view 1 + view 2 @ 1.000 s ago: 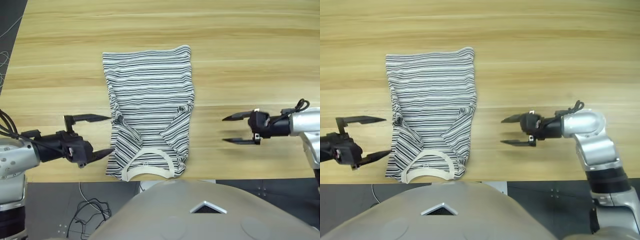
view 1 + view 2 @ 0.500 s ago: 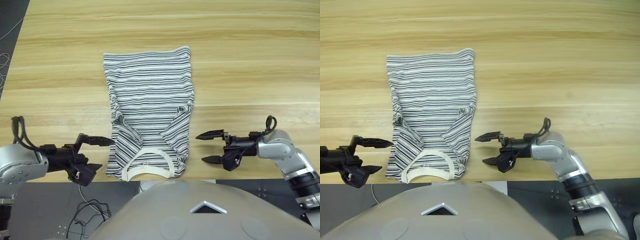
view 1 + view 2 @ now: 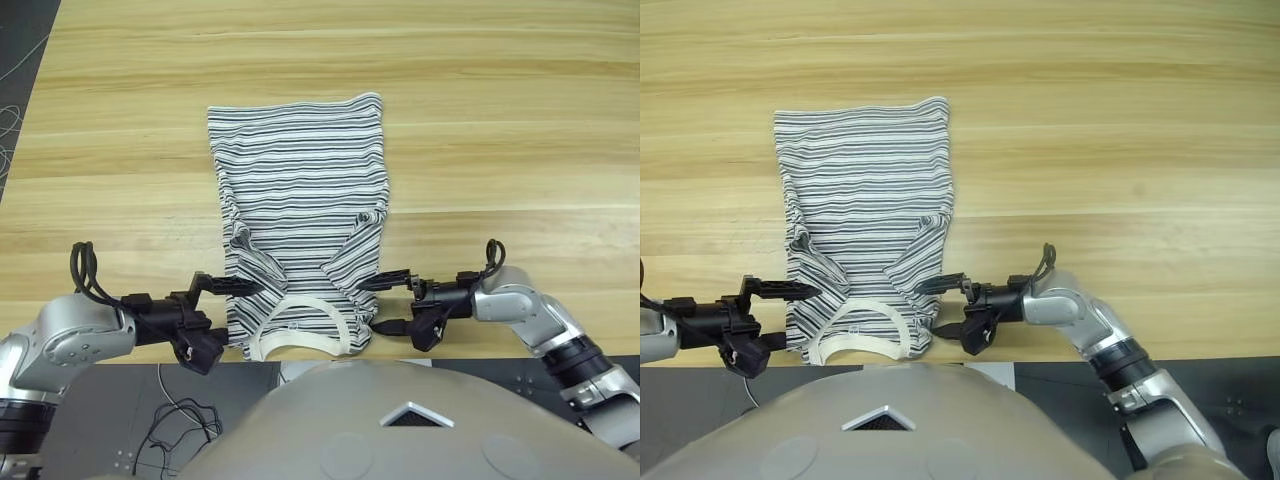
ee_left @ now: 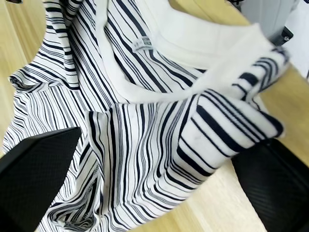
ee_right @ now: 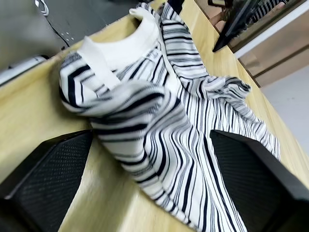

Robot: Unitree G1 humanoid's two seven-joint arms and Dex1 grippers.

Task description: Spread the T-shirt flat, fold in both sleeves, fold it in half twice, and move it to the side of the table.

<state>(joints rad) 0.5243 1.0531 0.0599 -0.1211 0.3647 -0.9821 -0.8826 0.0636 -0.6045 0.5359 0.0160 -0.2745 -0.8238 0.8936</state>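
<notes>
Striped black-and-white T-shirt (image 3: 300,190) lies on the pale wooden counter (image 3: 500,120). It sits left of centre, lengthwise, with the hem at the far end. White collar (image 4: 193,41) sits at the counter's near edge. Both sleeves are folded in over the chest, and the cloth is rumpled around the shoulders.

Left hand (image 3: 240,315) is low at the shirt's near-left shoulder corner. Its fingers (image 4: 34,169) are apart: the far one reaches onto the striped edge, the near one sits by the counter's edge. The bunched shoulder corner lies between them, unpinched.

Right hand (image 3: 375,306) is low at the near-right shoulder corner, facing the left one across the collar. Its fingers (image 5: 43,169) are also spread, with the raised striped fold in the gap and no grip on it.
</notes>
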